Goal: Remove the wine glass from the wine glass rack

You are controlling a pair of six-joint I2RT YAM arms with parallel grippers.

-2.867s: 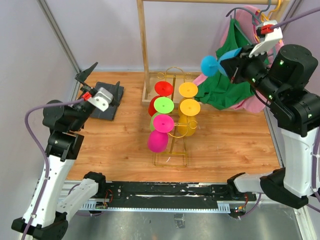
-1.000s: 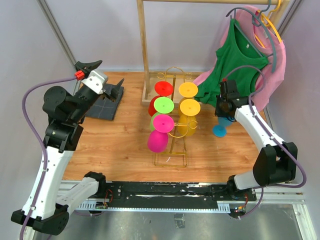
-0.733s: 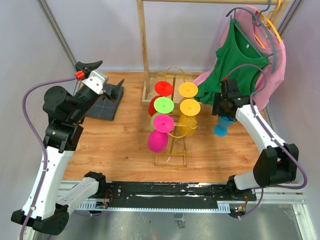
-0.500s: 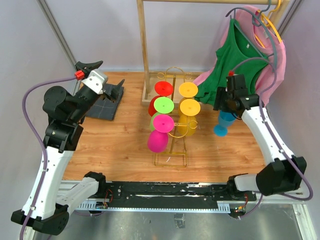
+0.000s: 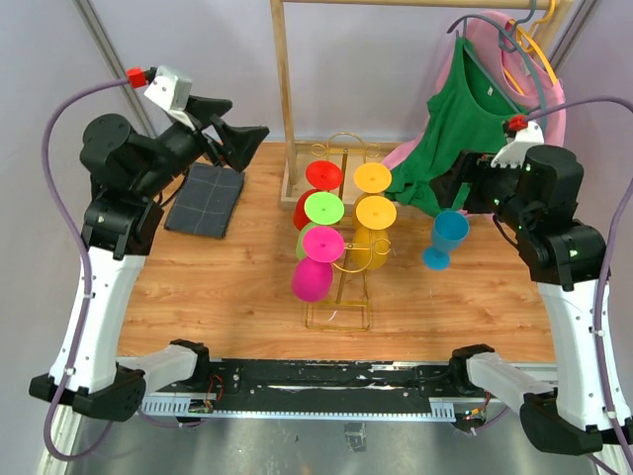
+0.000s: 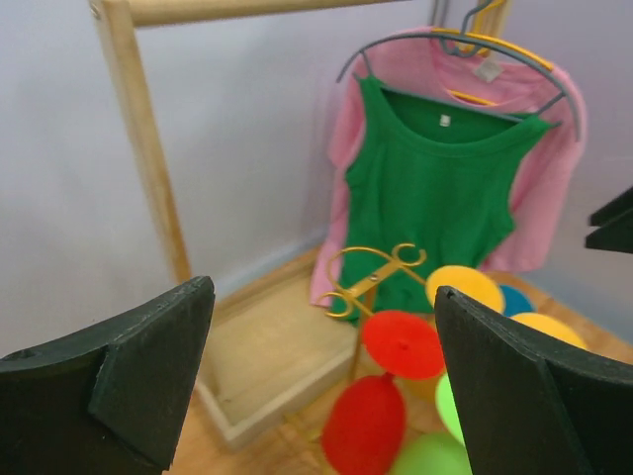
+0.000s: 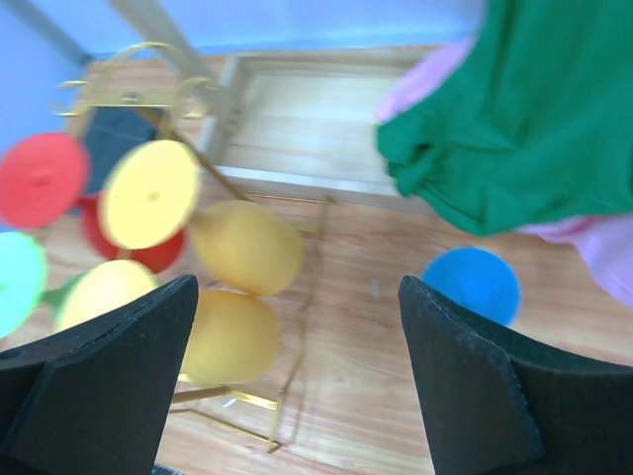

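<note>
The gold wire wine glass rack (image 5: 339, 297) stands mid-table with several coloured glasses hanging on it: red (image 5: 323, 175), green, pink and yellow. A blue wine glass (image 5: 446, 237) stands upright on the table to the rack's right, free of any grip. My right gripper (image 5: 459, 188) hovers above and behind it, open and empty; in its wrist view the blue glass (image 7: 472, 284) lies just outside the right finger. My left gripper (image 5: 235, 137) is raised at the back left, open and empty, facing the rack (image 6: 376, 277) and its red glass (image 6: 401, 341).
A tall wooden clothes rail with a tray-like base (image 5: 294, 188) stands behind the rack. A green top (image 5: 465, 109) and a pink garment hang on hangers at the back right. A dark mat (image 5: 205, 198) lies at the left.
My right gripper opened, let go of the blue glass and drew up and back to the right; the glass stays standing. My left arm rose and swung toward the rack.
</note>
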